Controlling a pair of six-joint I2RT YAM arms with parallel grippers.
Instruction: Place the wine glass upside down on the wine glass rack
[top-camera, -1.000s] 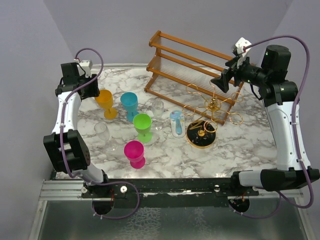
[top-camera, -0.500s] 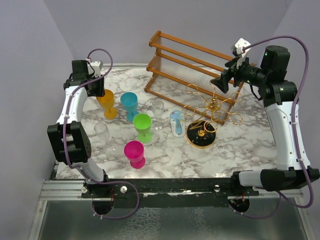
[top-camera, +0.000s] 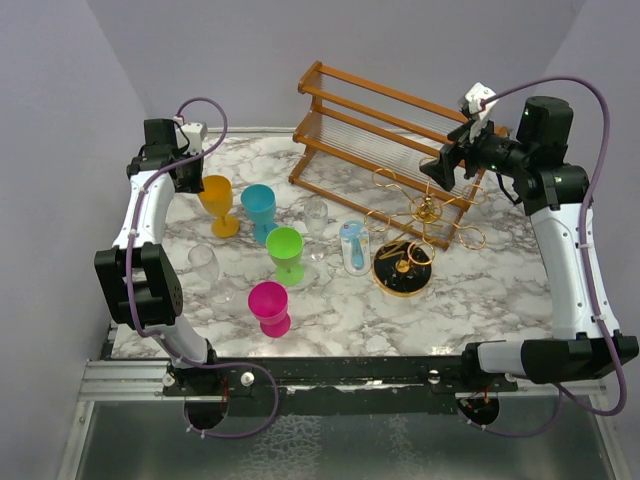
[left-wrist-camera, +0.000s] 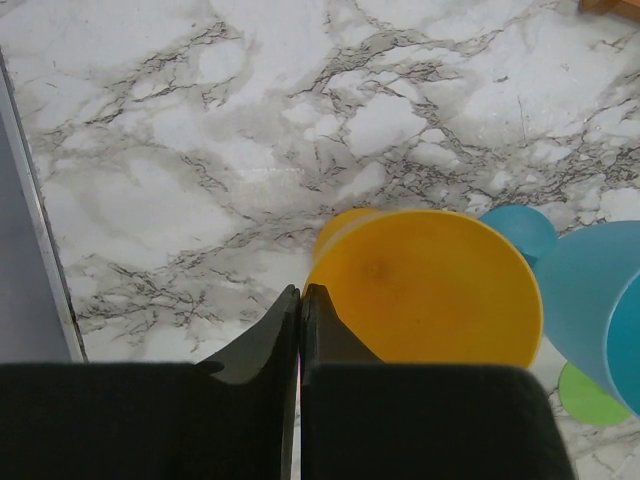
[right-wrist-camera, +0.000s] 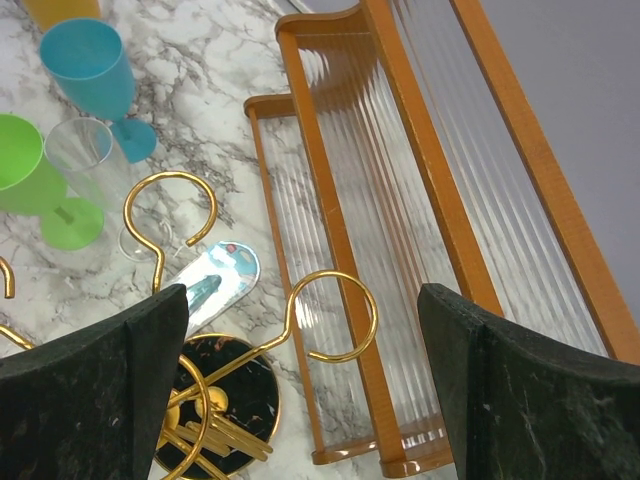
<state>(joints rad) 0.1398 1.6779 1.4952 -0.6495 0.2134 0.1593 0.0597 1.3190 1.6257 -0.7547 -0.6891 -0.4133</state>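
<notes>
An orange wine glass (top-camera: 216, 192) (left-wrist-camera: 430, 290) stands upright at the table's back left. My left gripper (top-camera: 190, 172) (left-wrist-camera: 301, 290) is shut at its near rim, with one finger inside the bowl and the other outside, and the rim edge pinched between them. The gold wire wine glass rack (top-camera: 422, 212) (right-wrist-camera: 335, 315) stands right of centre on a round black base (top-camera: 403, 268); nothing hangs on it. My right gripper (top-camera: 441, 165) (right-wrist-camera: 300, 300) hovers wide open above the rack's back loops, holding nothing.
Teal (top-camera: 259, 205), green (top-camera: 285, 250) and pink (top-camera: 268, 303) glasses and two clear ones (top-camera: 316, 215) (top-camera: 204, 262) stand mid-table. A flat pale item with a blue piece on it lies beside the rack's base. A brown wooden slatted shelf (top-camera: 380, 130) stands behind the rack.
My left gripper moved right to the orange glass and shut on its rim; the glass shifted slightly right. The right arm leaned in a little over the rack, still open.
</notes>
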